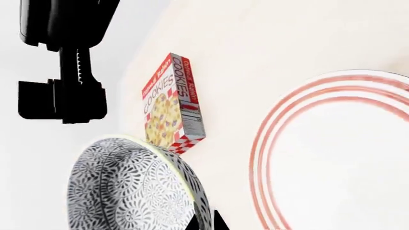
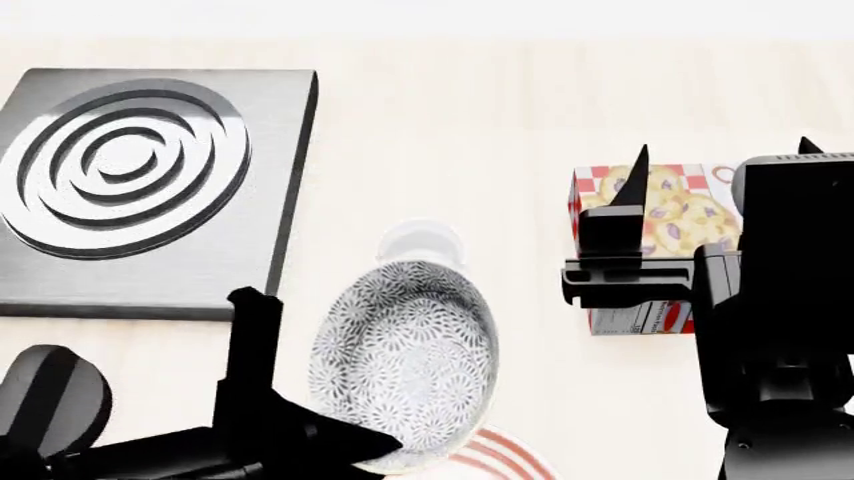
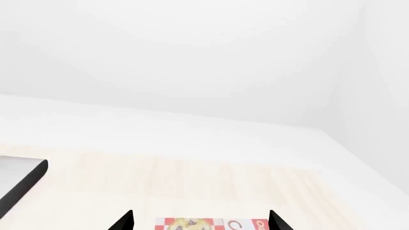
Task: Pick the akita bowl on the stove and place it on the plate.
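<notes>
The akita bowl (image 2: 400,358) hangs tilted in the air, clear of the stove (image 2: 147,190), which lies at the far left with a bare burner. My left gripper (image 1: 203,223) is shut on the bowl (image 1: 128,187), one fingertip on each side of its rim. The plate (image 1: 338,153), white with red rings, lies on the table beside and below the bowl. In the head view only a sliver of the plate (image 2: 505,458) shows under the bowl's near edge. My right gripper (image 3: 200,221) stands open and holds nothing, raised over the cookie box.
A cookie box (image 2: 667,215) lies on the table at the right, under my right gripper (image 2: 721,152). A small white cup (image 2: 420,243) stands just beyond the bowl. The stove's corner (image 3: 19,177) shows in the right wrist view. A pale wall rises behind the table.
</notes>
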Tool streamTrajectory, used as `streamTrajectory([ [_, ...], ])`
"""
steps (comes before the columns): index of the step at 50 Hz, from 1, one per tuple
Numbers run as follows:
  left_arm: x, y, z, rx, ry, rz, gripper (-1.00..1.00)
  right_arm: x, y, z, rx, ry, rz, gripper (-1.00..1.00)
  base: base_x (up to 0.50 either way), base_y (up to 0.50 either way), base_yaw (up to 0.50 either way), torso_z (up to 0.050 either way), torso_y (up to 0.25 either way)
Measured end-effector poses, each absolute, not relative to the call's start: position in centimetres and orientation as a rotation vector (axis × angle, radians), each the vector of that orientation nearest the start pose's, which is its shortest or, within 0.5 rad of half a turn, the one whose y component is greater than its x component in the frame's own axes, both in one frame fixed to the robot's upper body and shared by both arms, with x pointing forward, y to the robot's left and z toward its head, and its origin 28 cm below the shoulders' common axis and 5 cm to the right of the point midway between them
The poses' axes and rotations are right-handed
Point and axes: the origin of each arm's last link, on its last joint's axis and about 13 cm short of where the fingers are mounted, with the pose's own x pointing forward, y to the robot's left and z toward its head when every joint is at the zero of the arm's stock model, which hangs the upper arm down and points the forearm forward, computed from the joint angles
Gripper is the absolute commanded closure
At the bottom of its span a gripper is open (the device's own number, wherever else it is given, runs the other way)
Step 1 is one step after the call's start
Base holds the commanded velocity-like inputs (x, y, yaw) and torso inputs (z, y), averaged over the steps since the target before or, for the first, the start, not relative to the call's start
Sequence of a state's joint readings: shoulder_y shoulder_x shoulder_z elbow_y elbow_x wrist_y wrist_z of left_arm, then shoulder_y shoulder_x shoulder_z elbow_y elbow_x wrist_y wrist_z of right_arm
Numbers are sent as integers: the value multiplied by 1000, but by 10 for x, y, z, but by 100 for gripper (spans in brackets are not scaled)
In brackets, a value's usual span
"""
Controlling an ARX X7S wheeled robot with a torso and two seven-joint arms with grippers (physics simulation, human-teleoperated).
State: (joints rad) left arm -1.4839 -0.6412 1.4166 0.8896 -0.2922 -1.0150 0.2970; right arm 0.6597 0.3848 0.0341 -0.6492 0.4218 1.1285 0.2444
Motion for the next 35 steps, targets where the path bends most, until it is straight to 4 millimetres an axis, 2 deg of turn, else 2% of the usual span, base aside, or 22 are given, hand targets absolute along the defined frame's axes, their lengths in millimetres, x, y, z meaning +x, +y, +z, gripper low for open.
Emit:
streamTrajectory([
  [19, 224, 151, 251, 1469, -220, -1147, 100, 253, -151, 231, -138, -162, -85, -100, 0, 0, 0, 0, 0],
  [35, 228, 148, 233, 1499, -167, -1176, 100, 252, -150, 231, -138, -162, -85, -100, 0, 0, 0, 0, 1],
])
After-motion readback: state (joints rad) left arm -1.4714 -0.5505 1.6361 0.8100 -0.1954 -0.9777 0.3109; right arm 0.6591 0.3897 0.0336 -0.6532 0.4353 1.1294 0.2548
